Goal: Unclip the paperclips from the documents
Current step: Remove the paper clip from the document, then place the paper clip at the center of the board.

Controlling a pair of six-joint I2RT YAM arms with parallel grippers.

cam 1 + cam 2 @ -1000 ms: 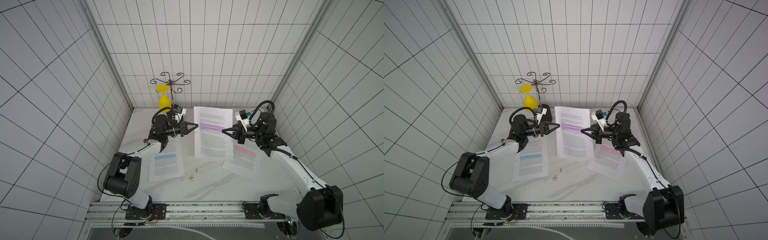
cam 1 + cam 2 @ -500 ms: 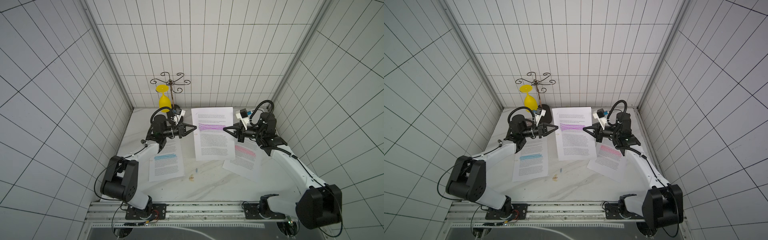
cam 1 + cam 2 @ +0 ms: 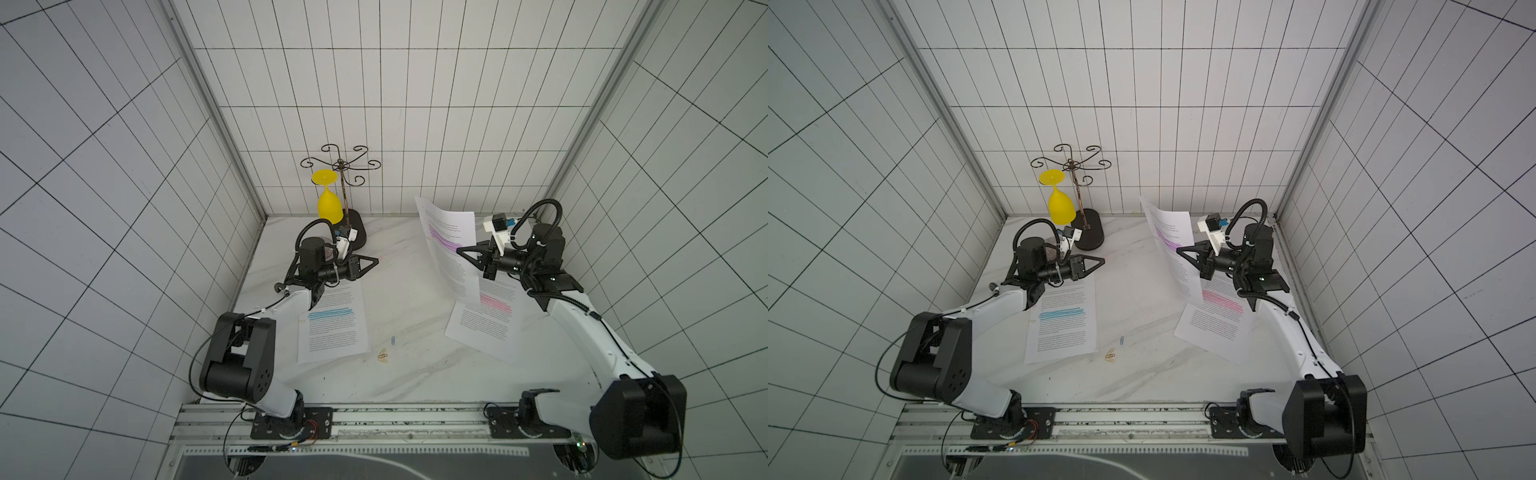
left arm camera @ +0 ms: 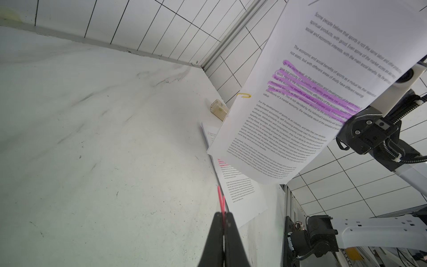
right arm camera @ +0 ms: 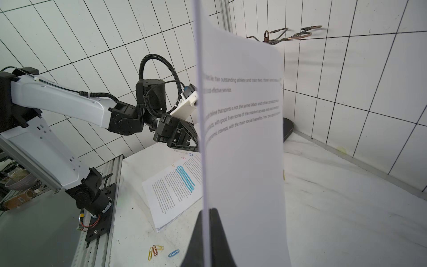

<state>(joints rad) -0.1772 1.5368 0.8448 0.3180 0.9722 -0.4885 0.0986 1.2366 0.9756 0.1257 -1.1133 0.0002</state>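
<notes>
The thin pink wire paperclip [image 4: 221, 200] is riding clear of its sheets, pinched between the closed tips of the left gripper [image 4: 223, 215], which is drawing back over the white marbled table [image 3: 407, 286]. The white printed document with the purple highlighted band [image 3: 449, 237], a second ago stretched between both arms, is hanging upright from the right gripper [image 3: 460, 252] alone, clamped on one edge. A yellow wire paperclip [image 4: 243, 95] is still biting its edge, so this stack is needing another pull.

Both top views look down from high above the raised sheet [image 3: 446, 226]; the wrist views face it closely from opposite sides.
</notes>
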